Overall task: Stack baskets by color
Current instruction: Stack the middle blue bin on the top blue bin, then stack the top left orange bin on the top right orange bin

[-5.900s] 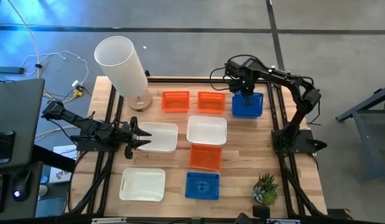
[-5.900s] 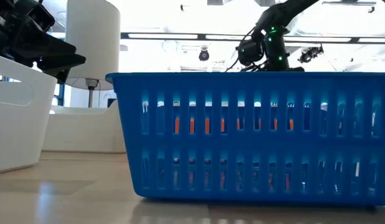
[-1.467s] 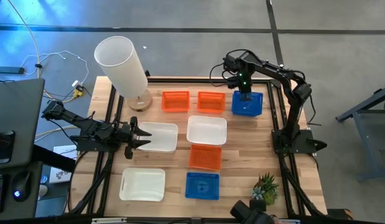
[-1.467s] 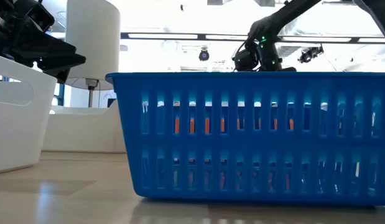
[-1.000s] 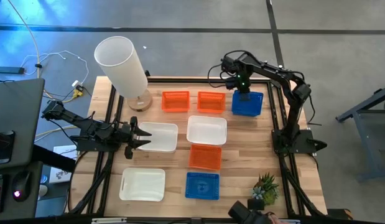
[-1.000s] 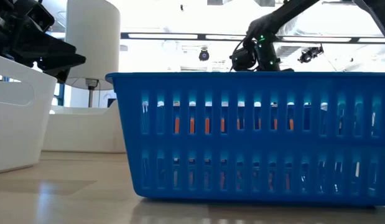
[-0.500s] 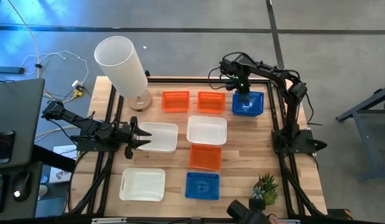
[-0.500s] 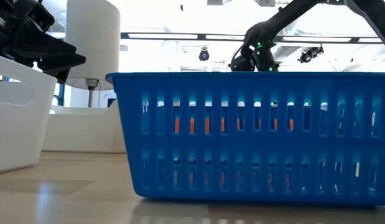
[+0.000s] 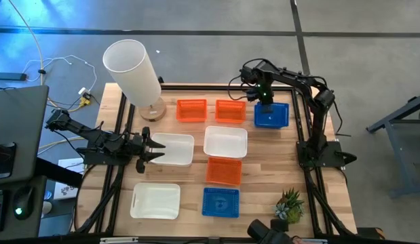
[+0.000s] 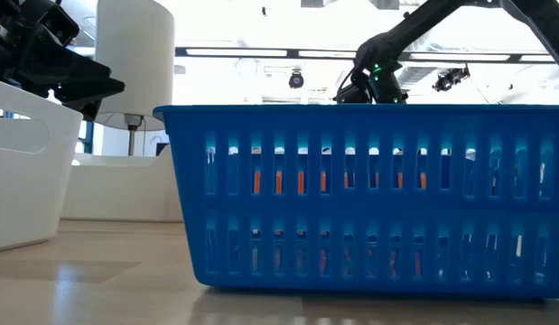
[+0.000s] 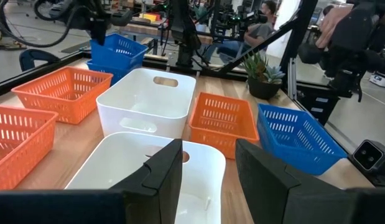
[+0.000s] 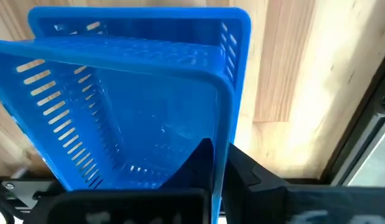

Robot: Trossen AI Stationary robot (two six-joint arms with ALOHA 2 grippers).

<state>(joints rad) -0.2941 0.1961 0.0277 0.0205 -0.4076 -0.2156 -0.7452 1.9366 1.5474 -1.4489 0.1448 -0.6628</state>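
Observation:
At the far right, a blue basket (image 9: 271, 115) sits tilted inside a second blue basket (image 12: 142, 18). My right gripper (image 9: 264, 100) points down at its far left corner and is shut on it. Two orange baskets (image 9: 191, 109) (image 9: 231, 110) stand to its left. Two white baskets (image 9: 172, 149) (image 9: 225, 141) lie mid-table, with an orange basket (image 9: 224, 171) in front of them. A blue basket (image 9: 220, 202) and a white one (image 9: 155, 200) stand near the front edge. My left gripper (image 11: 208, 180) stays open at the left end of a white basket (image 11: 148, 162). My right gripper pinches the upper blue basket's side wall at its rim (image 12: 224, 134), one finger inside the basket and one outside. The fingers come from above, pointing steeply down. The basket lies tilted inside the lower blue basket.
A tall white cylinder (image 9: 133, 68) on a wooden base stands at the far left corner. A small potted plant (image 9: 289, 203) stands at the near right. Black frame rails run along the table's left and right edges. Bare wood shows between the plant and the far right baskets.
My right gripper has sunk a little over the far right blue baskets. The basket it holds has come down with it and now lies lower in the other blue basket.

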